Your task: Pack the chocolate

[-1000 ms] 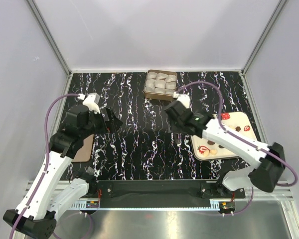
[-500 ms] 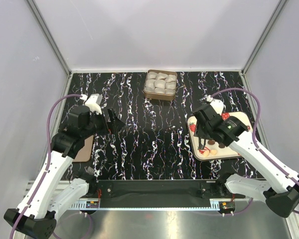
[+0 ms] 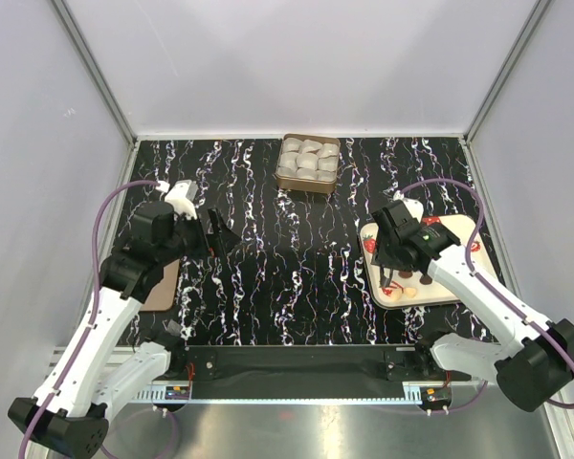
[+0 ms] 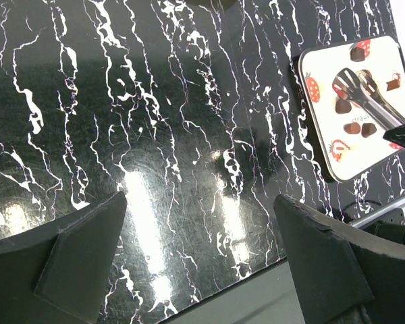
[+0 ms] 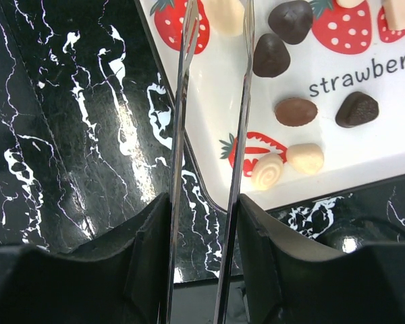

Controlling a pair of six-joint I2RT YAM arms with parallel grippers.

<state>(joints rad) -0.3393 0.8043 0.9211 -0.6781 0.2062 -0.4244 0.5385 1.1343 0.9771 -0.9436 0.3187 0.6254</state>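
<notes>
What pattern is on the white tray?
Red strawberry prints on the tray; clearest in right wrist view.

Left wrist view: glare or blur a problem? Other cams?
Left wrist: bright glare patches on the glossy table, tray legible, open left tool slightly soft at the frame bottom. Right wrist: one glare streak on the table beside the tongs held in the right tool; chocolates sharp. Top external: even light, no strong glare.

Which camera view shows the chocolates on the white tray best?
The right wrist view: the chocolates lie close, with clear shapes and colours, beside the tongs. The left wrist view shows them small and far; the top view shows only dots.
</notes>
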